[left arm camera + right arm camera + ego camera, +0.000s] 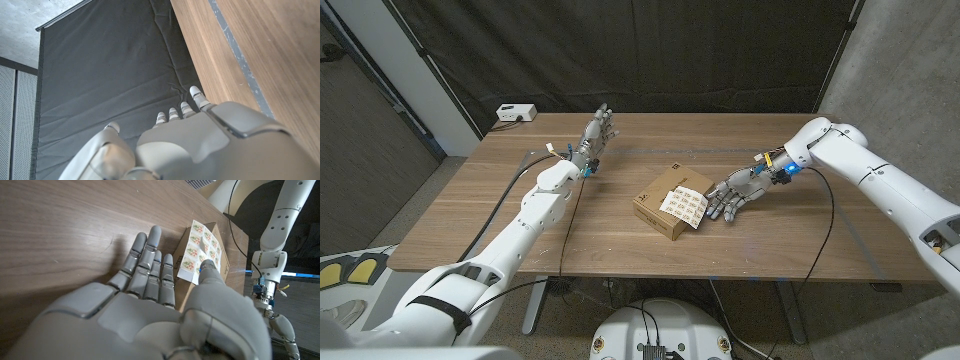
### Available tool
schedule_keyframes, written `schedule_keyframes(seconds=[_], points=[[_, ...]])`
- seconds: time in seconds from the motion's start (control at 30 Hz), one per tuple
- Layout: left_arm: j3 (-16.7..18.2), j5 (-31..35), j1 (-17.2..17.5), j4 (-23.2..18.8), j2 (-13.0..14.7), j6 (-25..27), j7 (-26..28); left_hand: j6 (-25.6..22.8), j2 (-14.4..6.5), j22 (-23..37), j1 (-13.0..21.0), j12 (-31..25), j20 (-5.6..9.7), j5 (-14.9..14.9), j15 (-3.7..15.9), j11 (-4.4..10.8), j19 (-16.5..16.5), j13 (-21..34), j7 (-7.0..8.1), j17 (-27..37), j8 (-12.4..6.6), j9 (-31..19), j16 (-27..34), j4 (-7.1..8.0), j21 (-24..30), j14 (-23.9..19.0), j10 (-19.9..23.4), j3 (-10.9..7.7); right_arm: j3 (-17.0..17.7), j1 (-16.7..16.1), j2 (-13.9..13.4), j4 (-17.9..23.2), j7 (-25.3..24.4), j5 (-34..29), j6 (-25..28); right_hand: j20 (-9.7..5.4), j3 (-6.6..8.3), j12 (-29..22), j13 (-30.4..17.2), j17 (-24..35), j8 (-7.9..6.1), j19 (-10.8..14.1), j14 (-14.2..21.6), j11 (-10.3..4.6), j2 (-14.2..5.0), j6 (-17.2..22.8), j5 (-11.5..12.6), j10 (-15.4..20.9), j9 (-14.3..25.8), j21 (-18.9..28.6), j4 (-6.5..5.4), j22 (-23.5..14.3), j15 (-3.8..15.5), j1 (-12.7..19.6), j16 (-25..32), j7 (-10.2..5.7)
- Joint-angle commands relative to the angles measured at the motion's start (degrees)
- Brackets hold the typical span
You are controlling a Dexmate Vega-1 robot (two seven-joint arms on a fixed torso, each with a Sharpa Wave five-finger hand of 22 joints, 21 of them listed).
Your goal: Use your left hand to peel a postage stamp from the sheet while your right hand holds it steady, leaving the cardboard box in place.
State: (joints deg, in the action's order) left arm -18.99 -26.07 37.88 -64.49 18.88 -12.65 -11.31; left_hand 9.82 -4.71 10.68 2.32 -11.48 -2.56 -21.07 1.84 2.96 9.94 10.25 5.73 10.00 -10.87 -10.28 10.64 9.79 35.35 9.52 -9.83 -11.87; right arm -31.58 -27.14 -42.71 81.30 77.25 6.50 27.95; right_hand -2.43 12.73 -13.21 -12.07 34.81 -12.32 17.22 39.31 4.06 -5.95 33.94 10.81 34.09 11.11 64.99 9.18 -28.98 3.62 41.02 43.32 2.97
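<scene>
A flat cardboard box (660, 200) lies in the middle of the table with a sheet of postage stamps (683, 207) on top, its near edge hanging over the box. My right hand (735, 191) is at the box's right side, fingers (150, 267) stretched out above the wood beside the box (227, 260). Its thumb tip reaches over the edge of the sheet (199, 245); nothing is gripped. My left hand (596, 134) is raised well to the box's far left, fingers spread and holding nothing. In the left wrist view this hand (195, 145) points at the black curtain.
A white socket block (516, 112) sits at the table's far left corner. A black curtain (650, 50) hangs behind the table. Bare wood surrounds the box. My left arm (274, 235) stands beyond the box in the right wrist view.
</scene>
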Motion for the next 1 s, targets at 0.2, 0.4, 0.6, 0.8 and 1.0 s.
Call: schedule_keyframes(seconds=[0.2, 0.4, 0.6, 0.8, 1.0], points=[[0.0, -0.1, -0.1, 0.6, -0.1, 0.1, -0.2, 4.5, -3.4, 0.2, 0.5, 0.2, -0.4, -0.4, 0.52, -0.06, 5.8, 0.2, 0.41, 0.1, 0.04, -0.2, -0.1, -0.28, 0.0, 4.6, -4.2, 0.01, 4.2, -1.7, 4.8, -8.1, 1.5, 6.3, -3.7, -1.81, -0.08, -1.2, -0.9, 3.5, -1.01, 1.9, 3.7, -0.88, -0.74, 4.1, 0.3, 5.1, 0.7, 6.1, 0.27, -4.1, 7.12, 5.4, 7.7, -0.87], [-0.1, -0.1, -0.6, 1.2, -0.2, 0.0, -0.7, 4.5, -3.4, 0.2, 0.5, 0.2, -0.43, -0.4, 0.47, -0.01, 5.7, 0.2, 0.44, 0.1, 0.04, -0.2, -0.1, -0.3, -0.1, 4.6, -4.3, 0.01, 8.3, -4.8, 5.6, -6.5, -0.8, 6.7, -1.8, -2.22, -0.43, -1.0, -1.1, 3.6, -0.87, 2.5, 4.2, -1.09, -0.93, 4.4, 0.3, 5.5, 1.0, 8.0, 0.03, -4.8, 7.67, 6.7, 9.5, -1.16], [-0.4, -0.1, -1.2, 2.0, -0.5, -0.4, -1.2, 4.6, -3.3, 0.2, 0.6, 0.2, -0.46, -0.4, 0.51, -0.03, 5.8, 0.2, 0.59, 0.1, 0.05, -0.2, -0.1, -0.33, -0.1, 4.6, -4.3, 0.01, 6.1, -6.3, 1.4, 5.4, -7.8, -1.5, 6.1, -2.03, -2.78, 0.3, -1.3, 3.5, 0.51, 2.5, 3.3, -0.68, 0.98, 1.3, 0.0, 3.2, 1.2, 9.7, -1.02, -4.8, 7.68, 5.6, 11.4, -0.39], [-0.6, 0.1, -1.6, 2.4, -0.7, -0.7, -1.3, 4.6, -3.3, 0.2, 0.6, 0.2, -0.47, -0.4, 0.51, -0.08, 5.7, 0.2, 0.57, 0.1, 0.05, -0.2, -0.1, -0.35, -0.2, 4.6, -4.3, 0.02, -1.5, -3.2, -1.5, 13.1, -7.8, -11.3, 12.9, -3.69, -6.11, -1.4, -2.2, 2.7, 0.05, 8.4, 8.2, -1.18, 3.38, 2.4, 1.2, 8.7, 2.0, 14.0, -1.95, -4.7, 8.79, 4.4, 16.1, -0.25], [-0.7, 0.3, -1.8, 2.6, -0.7, -0.5, -1.0, 4.6, -3.3, 0.2, 0.7, 0.2, -0.5, -0.4, 0.53, -0.09, 5.7, 0.2, 0.54, 0.1, 0.05, -0.2, -0.1, -0.36, -0.2, 4.7, -4.3, 0.02, -2.8, -1.8, -1.2, 10.9, -3.9, -11.4, 12.4, -4.24, -8.55, -2.3, -3.0, 4.2, 0.15, 10.5, 10.1, -1.65, 5.74, 2.7, 1.9, 11.6, 1.8, 15.9, -3.12, -5.4, 8.84, 1.8, 17.3, 1.04]])
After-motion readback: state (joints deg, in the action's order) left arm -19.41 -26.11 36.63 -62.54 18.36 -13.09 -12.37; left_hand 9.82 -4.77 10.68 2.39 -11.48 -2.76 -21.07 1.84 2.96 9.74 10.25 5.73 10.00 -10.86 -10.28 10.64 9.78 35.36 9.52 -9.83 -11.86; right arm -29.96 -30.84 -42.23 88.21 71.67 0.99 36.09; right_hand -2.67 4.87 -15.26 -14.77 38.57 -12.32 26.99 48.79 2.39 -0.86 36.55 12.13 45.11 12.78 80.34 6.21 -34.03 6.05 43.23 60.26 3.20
